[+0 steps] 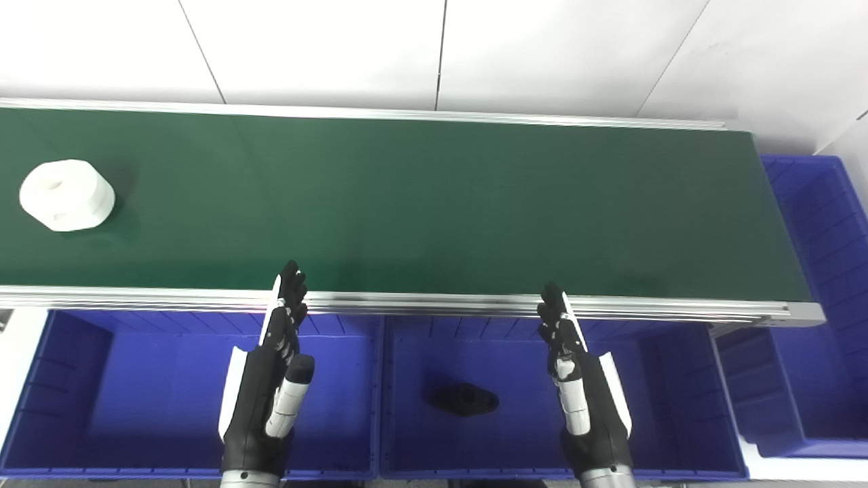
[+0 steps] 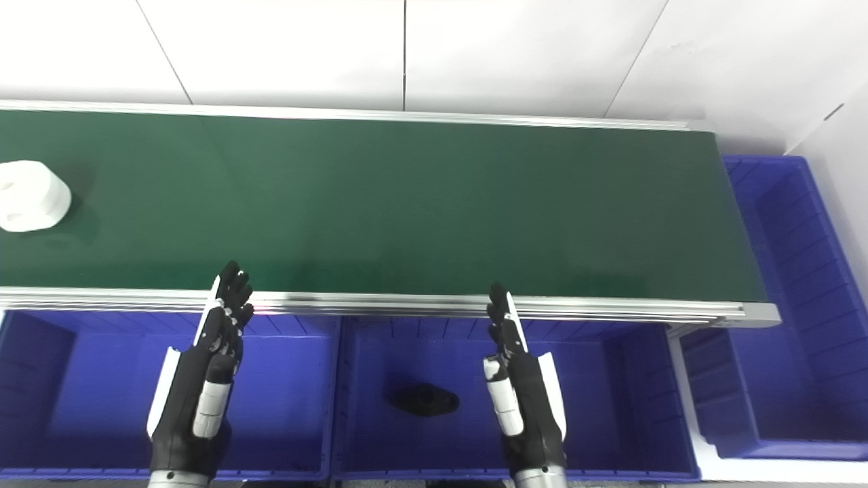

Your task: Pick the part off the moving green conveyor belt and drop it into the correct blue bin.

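White plastic, as it looked to me, made up the part [image 1: 66, 195], a short and thick round piece with flattened sides and two holes, one in its top face and one in a flattened side. It lay on the green conveyor belt [image 1: 434, 203] at the far left end, well apart from both hands. It seemed stiff and rather light, not fragile, but its smooth surface could be a little slippery for the fingers. I judged that the best place to take hold was across the two flat sides, with the thumb on one and the fingers on the other, because the round parts would let it turn. The piece sat flat with its short axis pointing up, so it had no real long axis; the two holes lined up roughly from the far side of the belt toward the near side. The left hand [image 1: 271, 379] was released, fingers straight and apart, holding nothing, and it hovered over the left blue bin [image 1: 68, 407] with its fingertips at the near rail of the belt. The right hand [image 1: 583, 386] was also released and empty, above the middle blue bin [image 1: 407, 447], where a black part [image 1: 463, 399] already lay. Another blue bin [image 1: 814, 203] stood at the right end of the belt.
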Robot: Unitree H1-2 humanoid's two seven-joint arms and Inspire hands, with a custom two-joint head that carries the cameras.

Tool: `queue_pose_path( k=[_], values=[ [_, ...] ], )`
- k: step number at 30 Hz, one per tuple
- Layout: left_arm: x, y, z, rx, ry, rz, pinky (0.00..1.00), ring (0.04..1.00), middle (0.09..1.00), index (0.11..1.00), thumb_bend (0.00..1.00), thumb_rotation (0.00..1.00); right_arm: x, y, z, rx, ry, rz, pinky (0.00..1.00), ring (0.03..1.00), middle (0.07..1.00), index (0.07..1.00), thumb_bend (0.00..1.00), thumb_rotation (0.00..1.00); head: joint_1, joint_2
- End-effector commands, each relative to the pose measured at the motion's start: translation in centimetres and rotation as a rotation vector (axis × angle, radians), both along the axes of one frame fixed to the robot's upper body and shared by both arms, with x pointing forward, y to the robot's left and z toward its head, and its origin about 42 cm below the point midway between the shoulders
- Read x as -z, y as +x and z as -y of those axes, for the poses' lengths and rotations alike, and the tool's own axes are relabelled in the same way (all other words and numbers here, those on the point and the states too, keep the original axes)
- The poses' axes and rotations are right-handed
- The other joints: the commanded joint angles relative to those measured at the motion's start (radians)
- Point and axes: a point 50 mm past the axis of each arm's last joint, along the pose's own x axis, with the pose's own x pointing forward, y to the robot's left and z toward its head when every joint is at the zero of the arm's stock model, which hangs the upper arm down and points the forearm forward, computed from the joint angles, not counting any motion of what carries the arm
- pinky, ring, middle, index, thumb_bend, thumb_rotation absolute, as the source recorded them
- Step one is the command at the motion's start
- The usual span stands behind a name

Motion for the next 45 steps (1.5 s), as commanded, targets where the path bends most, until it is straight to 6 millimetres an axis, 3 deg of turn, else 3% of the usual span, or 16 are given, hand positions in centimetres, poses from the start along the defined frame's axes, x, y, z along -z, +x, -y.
queue_pose_path(
  k=[1, 35, 43, 45],
  values=[
    [-0.9, 0.0, 0.0, -0.002, -0.007, 0.07, 1.0, 1.0, 1.0, 1.0, 0.72, 0.95, -1.2, 0.1, -0.1, 0.001, 0.021, 0.08, 1.0, 1.0, 1.0, 1.0, 0.96, 1.0, 0.003, -0.002],
    [-1.0, 0.6, -0.2, -0.019, 0.031, 0.104, 1.0, 1.0, 1.0, 1.0, 0.75, 0.95, -1.0, 0.3, -0.3, -0.001, 0.027, 0.079, 1.0, 1.0, 1.0, 1.0, 0.96, 0.99, 0.014, -0.013],
    [0.0, -0.1, 0.4, -0.012, 0.016, 0.107, 1.0, 1.0, 1.0, 1.0, 0.76, 0.91, -0.1, -0.5, 0.4, -0.007, 0.047, 0.08, 1.0, 1.0, 1.0, 1.0, 0.94, 0.98, 0.118, -0.103],
    [0.6, -0.3, 0.8, -0.012, 0.026, 0.109, 1.0, 0.999, 1.0, 1.0, 0.77, 0.92, 0.5, -0.8, 0.9, -0.008, 0.032, 0.074, 1.0, 1.0, 1.0, 1.0, 0.95, 0.98, 0.17, -0.154]
  ],
)
